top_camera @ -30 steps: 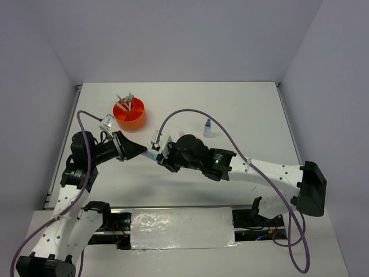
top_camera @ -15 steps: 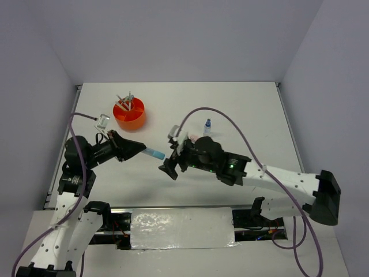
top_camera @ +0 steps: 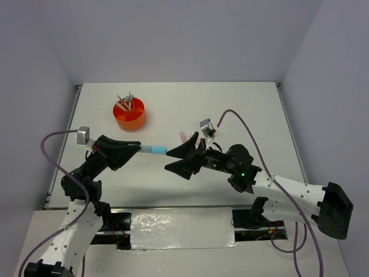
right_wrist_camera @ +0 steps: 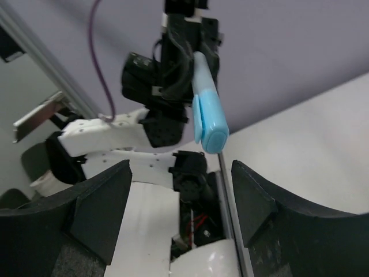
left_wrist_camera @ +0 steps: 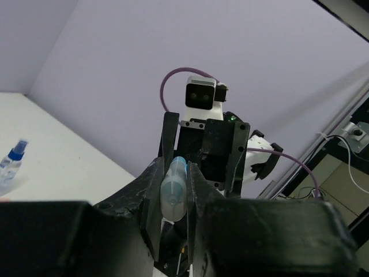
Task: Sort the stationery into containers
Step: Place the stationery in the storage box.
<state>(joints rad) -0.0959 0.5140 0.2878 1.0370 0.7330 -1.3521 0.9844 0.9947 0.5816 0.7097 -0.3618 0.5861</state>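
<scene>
the left tool [top_camera: 138, 148] is clamped on a pale blue marker [top_camera: 153, 149], its two fingers pressed against the marker's barrel, and the brighter blue capped end sticks out to the right. the right tool [top_camera: 167, 161] faces it from the right with its fingers spread wide and nothing between them. from above, the marker's tip is just beside the tip of the right tool's far finger. in the right wrist view the marker hangs in front of the gap between the fingers and touches neither. the round orange desk organizer [top_camera: 129, 114] sits on the far left of the white surface [top_camera: 242, 104], beyond the left tool, with thin pens [top_camera: 125, 101] leaning in it. a small pink item [top_camera: 183, 136] lies just beyond the right tool. the left wrist view shows a tiny clear blue-capped bottle [left_wrist_camera: 11, 164] standing on the surface.
</scene>
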